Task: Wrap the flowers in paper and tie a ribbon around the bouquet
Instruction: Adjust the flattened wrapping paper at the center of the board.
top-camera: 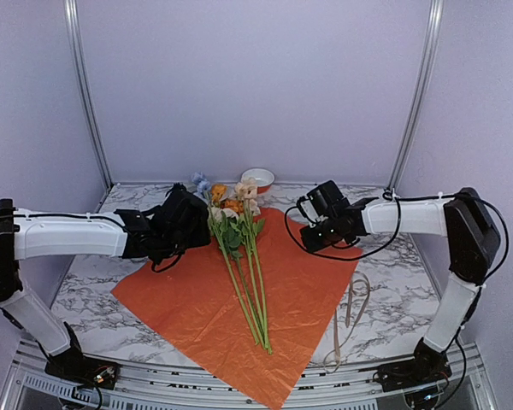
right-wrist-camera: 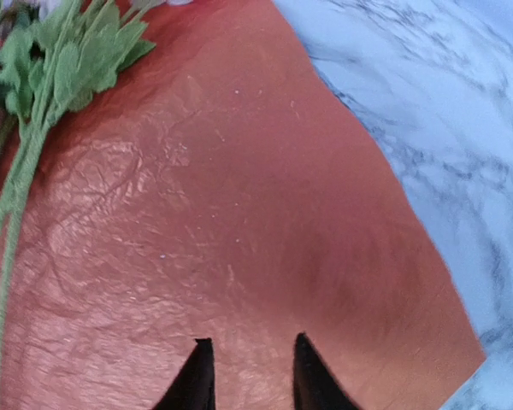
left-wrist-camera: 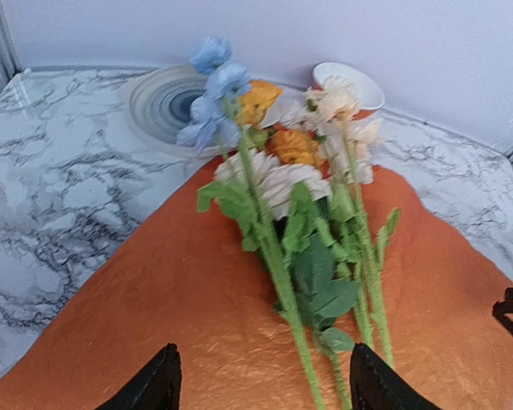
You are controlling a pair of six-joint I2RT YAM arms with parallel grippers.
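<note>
My left gripper (left-wrist-camera: pixel 263 354), black jaws wide apart and empty, hangs well above the crinkled orange paper sheet (top-camera: pixel 179 299), just left of the green-stalked artificial flowers (top-camera: pixel 233 237). My right gripper (right-wrist-camera: pixel 252 340), jaws narrowed but pinching nothing I can see, hovers over the sheet's right corner. The stalks run near-to-far along the sheet's middle, heads far, so I judge either flap folds across that axis.

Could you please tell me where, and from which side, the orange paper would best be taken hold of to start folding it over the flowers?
Probably the paper is best taken at its right corner, with the right claw coming in low from the right. The sheet lies flat with the flowers along its middle, so only the bare side corners offer a free edge to pinch.
</note>
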